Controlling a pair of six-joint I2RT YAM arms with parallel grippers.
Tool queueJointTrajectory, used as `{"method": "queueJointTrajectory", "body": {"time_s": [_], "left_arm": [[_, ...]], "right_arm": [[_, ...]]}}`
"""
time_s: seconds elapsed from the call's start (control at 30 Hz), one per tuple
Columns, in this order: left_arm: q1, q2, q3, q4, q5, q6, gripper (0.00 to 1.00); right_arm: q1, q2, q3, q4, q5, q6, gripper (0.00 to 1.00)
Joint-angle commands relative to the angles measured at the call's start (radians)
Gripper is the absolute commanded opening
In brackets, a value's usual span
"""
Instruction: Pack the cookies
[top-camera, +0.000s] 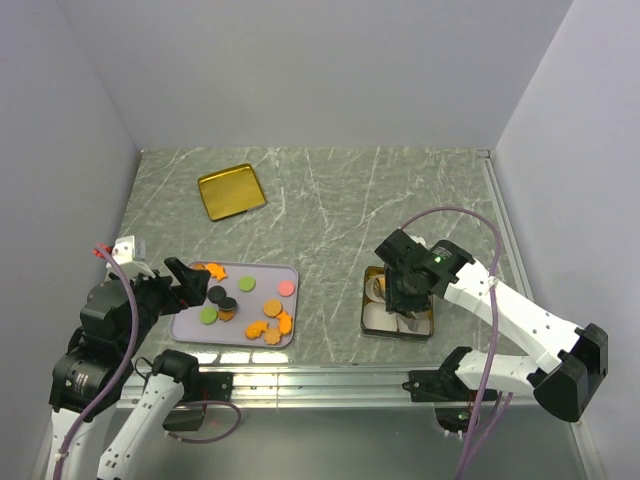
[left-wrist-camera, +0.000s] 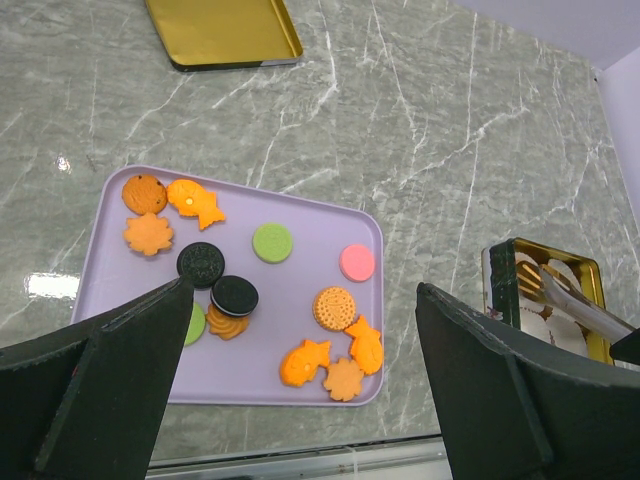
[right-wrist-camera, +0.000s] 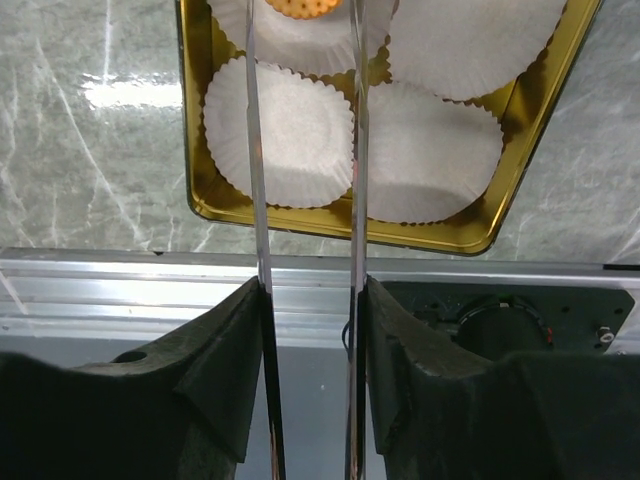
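Observation:
The cookies (top-camera: 250, 305) lie on a lilac tray (top-camera: 190, 330) at the near left: orange rounds, fish and flower shapes, two black discs, green discs and a pink one (left-wrist-camera: 357, 262). My left gripper (left-wrist-camera: 305, 288) is open and empty, hovering above the tray (left-wrist-camera: 290, 350). My right gripper (right-wrist-camera: 310, 300) is partly open around metal tongs (right-wrist-camera: 355, 150) that reach over a gold tin (right-wrist-camera: 330, 222) lined with white paper cups (right-wrist-camera: 280, 130). One orange cookie (right-wrist-camera: 300, 8) lies in a far cup between the tong tips. The right gripper (top-camera: 405, 290) hangs over the tin (top-camera: 369, 325).
A gold lid (top-camera: 231, 191) lies upside down at the far left of the marble table, also in the left wrist view (left-wrist-camera: 222, 30). A metal rail runs along the near table edge (right-wrist-camera: 150, 290). Grey walls close in three sides.

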Motion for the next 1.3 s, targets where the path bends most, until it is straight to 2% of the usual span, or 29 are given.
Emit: {"method": "queueJointTrajectory", "body": {"time_s": [0.0, 0.33, 0.57, 0.93, 1.27], "left_arm": [[0.003, 0.007, -0.002, 0.037, 0.015, 0.013, 0.99], [0.003, 0.006, -0.001, 0.037, 0.013, 0.013, 0.99], [0.004, 0.001, -0.002, 0.036, 0.015, 0.013, 1.00], [0.004, 0.012, -0.006, 0.039, 0.021, 0.016, 0.99], [0.003, -0.005, -0.001, 0.031, 0.001, 0.005, 0.99]], "right_arm": [[-0.008, -0.030, 0.004, 0.020, 0.021, 0.015, 0.49], [-0.006, -0.034, 0.014, 0.009, 0.035, 0.023, 0.55], [-0.008, -0.054, 0.034, -0.010, 0.046, 0.037, 0.56], [-0.008, -0.041, 0.212, -0.057, 0.077, 0.015, 0.55], [0.026, 0.068, 0.376, -0.066, 0.029, -0.014, 0.53]]}}
